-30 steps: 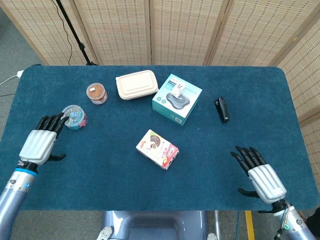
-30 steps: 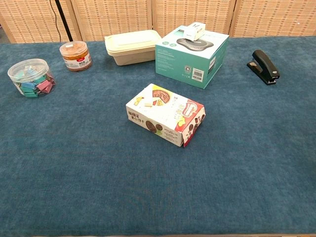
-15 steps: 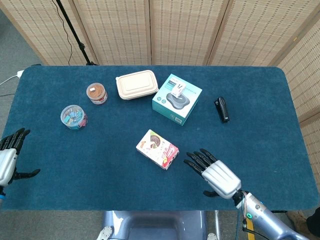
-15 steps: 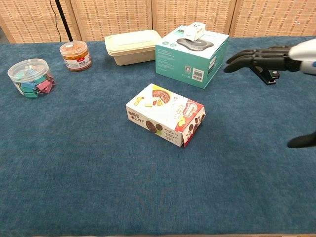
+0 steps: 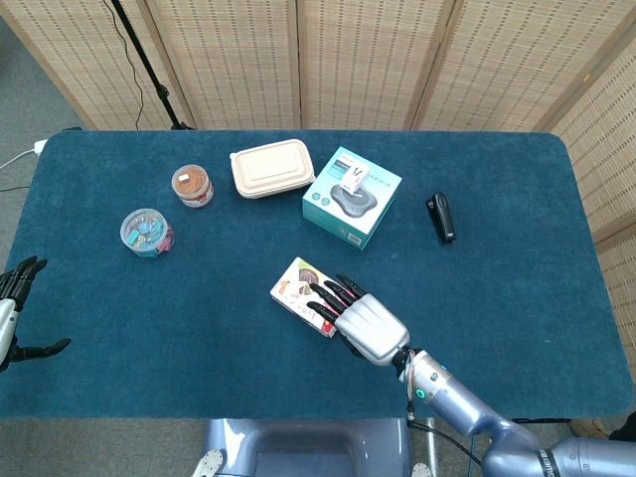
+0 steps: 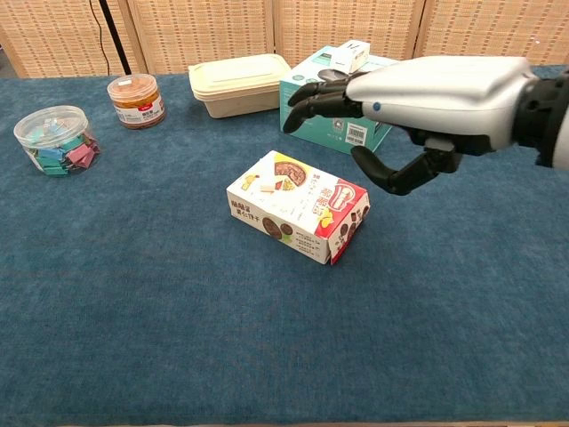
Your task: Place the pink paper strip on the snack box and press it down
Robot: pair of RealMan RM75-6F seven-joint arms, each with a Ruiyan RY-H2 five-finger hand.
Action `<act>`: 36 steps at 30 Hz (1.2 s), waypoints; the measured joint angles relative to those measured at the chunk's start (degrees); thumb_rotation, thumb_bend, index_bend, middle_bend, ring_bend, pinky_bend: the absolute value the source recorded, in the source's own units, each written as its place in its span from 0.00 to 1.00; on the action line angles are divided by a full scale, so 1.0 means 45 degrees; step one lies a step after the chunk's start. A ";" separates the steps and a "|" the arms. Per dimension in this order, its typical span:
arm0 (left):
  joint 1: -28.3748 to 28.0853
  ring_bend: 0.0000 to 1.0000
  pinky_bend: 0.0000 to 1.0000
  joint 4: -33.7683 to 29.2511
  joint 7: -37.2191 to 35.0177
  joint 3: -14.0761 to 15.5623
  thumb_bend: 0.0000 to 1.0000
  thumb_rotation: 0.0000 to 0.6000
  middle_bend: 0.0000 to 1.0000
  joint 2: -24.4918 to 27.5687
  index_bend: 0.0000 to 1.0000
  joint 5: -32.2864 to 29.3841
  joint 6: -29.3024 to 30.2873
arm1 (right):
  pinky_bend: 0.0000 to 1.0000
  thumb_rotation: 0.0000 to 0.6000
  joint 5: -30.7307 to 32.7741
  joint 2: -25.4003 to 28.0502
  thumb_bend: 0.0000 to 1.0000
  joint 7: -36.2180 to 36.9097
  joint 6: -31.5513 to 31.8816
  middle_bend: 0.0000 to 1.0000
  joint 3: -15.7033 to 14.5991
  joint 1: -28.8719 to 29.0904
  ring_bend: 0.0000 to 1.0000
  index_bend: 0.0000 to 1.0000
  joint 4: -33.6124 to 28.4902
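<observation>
Hands first, going left to right. At the far left edge of the head view I see my left hand (image 5: 12, 313) hanging off the near corner of the blue surface (image 5: 149, 328), fingers spread, holding nothing; the chest view does not show it.

On the surface's left side stands a clear jar of coloured clips (image 6: 56, 140), and beside it, further back, a small jar with an orange lid (image 6: 137, 100). Next along the back is a beige lidded container (image 6: 238, 83), just beside a teal box (image 6: 342, 111) with a small white carton (image 6: 348, 55) on its top.

The snack box (image 6: 298, 205) lies flat near the middle of the surface, turned at an angle, its printed top face up. I cannot find the pink paper strip in either view.

My right hand (image 6: 418, 98) is over the snack box's right end. In the head view its dark fingers (image 5: 326, 295) overlap the box's near right part; in the chest view the hand sits above the box and toward the teal box, with a visible gap under it, fingers stretched to the left and the thumb hooked down below the palm. Its fingers are apart and nothing is in its grasp.

Far right, well apart from the rest, a black stapler (image 5: 440, 217) lies on the surface.
</observation>
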 measured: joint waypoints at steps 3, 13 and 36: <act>0.0058 0.00 0.00 0.0048 -0.0099 -0.0092 0.10 1.00 0.00 0.0031 0.00 0.0034 -0.0177 | 0.00 1.00 0.0781 -0.0482 0.84 -0.0724 -0.0010 0.00 0.0090 0.0503 0.00 0.13 0.0231; 0.0297 0.00 0.00 0.0116 -0.0323 -0.0376 0.10 1.00 0.00 0.0099 0.00 0.0287 -0.0494 | 0.00 1.00 0.3116 -0.1694 0.87 -0.2100 -0.0433 0.00 0.0228 0.2513 0.00 0.14 0.1912; 0.0632 0.00 0.00 0.0245 -0.0524 -0.0900 0.10 1.00 0.00 0.0156 0.00 0.0384 -0.1034 | 0.00 1.00 0.5167 -0.2939 0.87 -0.2897 -0.0282 0.00 -0.0707 0.4803 0.00 0.16 0.3749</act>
